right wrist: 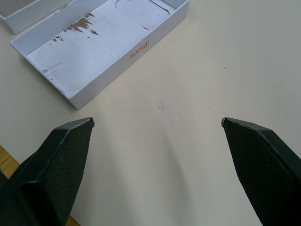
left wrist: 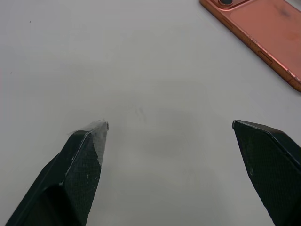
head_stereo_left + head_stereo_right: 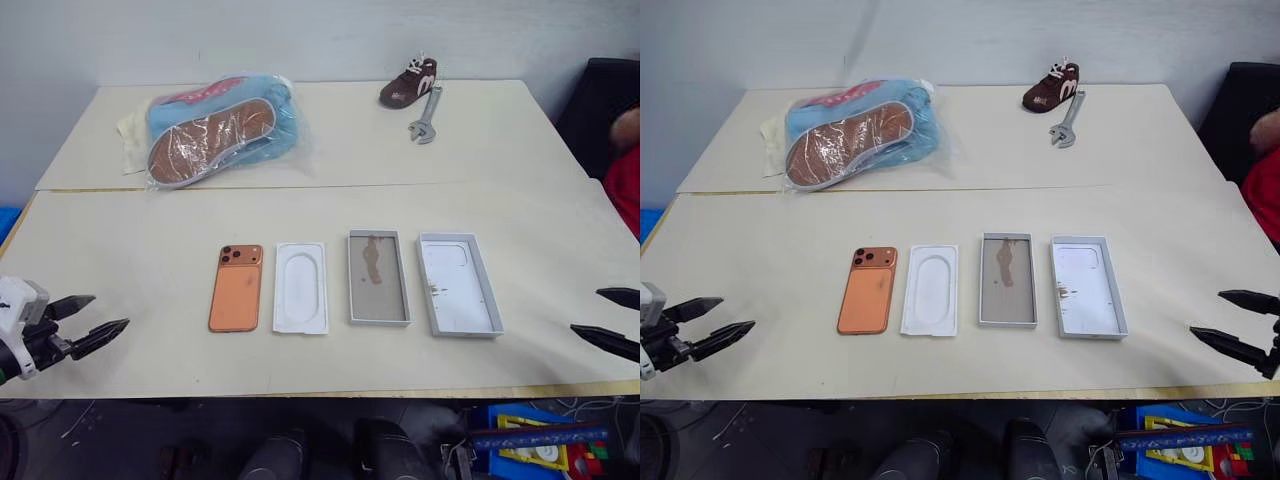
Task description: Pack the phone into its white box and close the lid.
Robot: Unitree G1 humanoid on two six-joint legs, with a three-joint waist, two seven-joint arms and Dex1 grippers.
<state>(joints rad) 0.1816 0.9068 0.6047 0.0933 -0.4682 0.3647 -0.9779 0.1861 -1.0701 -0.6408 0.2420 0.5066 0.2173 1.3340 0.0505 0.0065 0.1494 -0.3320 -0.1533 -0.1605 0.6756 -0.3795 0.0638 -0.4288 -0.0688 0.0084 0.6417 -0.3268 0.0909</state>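
My left gripper (image 3: 98, 318) and my right gripper (image 3: 612, 320) are both wide open and hold nothing. The phone (image 3: 236, 287) lies flat on the table (image 3: 120, 260), at the left end of a row. Next come a white insert (image 3: 301, 287), the white box (image 3: 378, 277), then the lid (image 3: 459, 283). The phone is thin and smooth, so I think it could slip when I pinch it.

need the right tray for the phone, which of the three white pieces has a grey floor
The white box, third in the row from the phone; the insert and the lid are white inside.
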